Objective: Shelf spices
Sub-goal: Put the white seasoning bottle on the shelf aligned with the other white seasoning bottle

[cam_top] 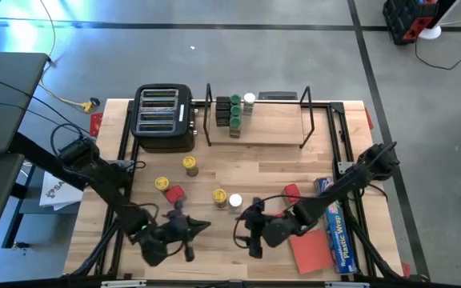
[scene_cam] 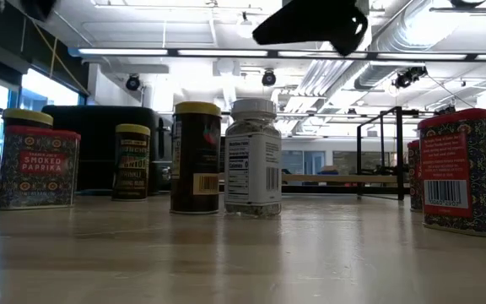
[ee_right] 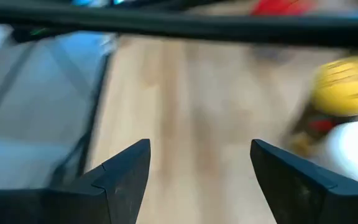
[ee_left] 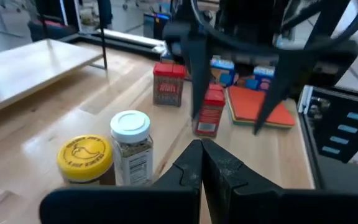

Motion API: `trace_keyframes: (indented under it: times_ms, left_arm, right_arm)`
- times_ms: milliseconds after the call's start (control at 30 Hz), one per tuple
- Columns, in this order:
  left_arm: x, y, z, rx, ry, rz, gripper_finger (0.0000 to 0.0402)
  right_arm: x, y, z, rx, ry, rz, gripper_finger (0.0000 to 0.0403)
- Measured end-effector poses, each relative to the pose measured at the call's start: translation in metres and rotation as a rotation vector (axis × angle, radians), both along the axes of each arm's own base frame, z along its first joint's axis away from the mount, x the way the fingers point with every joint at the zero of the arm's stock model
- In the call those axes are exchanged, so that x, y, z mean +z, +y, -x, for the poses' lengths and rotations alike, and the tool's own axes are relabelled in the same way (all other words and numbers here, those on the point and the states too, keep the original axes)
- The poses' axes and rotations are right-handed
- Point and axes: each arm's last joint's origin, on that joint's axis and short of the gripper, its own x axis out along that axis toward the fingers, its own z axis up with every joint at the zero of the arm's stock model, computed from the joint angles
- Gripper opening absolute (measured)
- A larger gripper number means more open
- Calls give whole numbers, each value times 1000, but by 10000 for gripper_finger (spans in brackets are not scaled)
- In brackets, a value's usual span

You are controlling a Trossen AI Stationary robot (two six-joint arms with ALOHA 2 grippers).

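Several spices stand loose on the table's near half: yellow-lidded jars (cam_top: 190, 165) (cam_top: 219, 195), a white-lidded jar (cam_top: 234, 201) (ee_left: 131, 146) and red square tins (cam_top: 174, 193) (cam_top: 292, 193). More jars (cam_top: 235, 112) stand at the left end of the shelf (cam_top: 278, 138), on its wooden board. My left gripper (cam_top: 195, 226) (ee_left: 201, 149) is shut and empty, hovering near the table's near edge, left of the white-lidded jar. My right gripper (cam_top: 242, 228) (ee_right: 197, 168) is open and empty, facing it, with the yellow-lidded jar (ee_right: 347, 87) and white-lidded jar (ee_right: 353, 146) off to one side.
A black toaster (cam_top: 164, 118) stands left of the shelf. A flat red pad (cam_top: 310, 250) and a long blue box (cam_top: 336, 228) lie at the near right under my right arm. Bare wood shows between the loose jars and the shelf.
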Motion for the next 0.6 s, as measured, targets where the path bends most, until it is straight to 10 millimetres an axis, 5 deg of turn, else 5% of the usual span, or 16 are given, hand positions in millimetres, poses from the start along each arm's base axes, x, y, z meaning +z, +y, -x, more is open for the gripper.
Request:
trace_keyframes:
  times_ms: [400,600]
  left_arm:
    - [-5,-7,17,50,-10,-29,0]
    - [-5,-6,16,56,-6,-28,0]
  right_arm:
    - [-51,-14,-26,-10,121,-31,272]
    - [-54,-19,-21,-186,123,36,272]
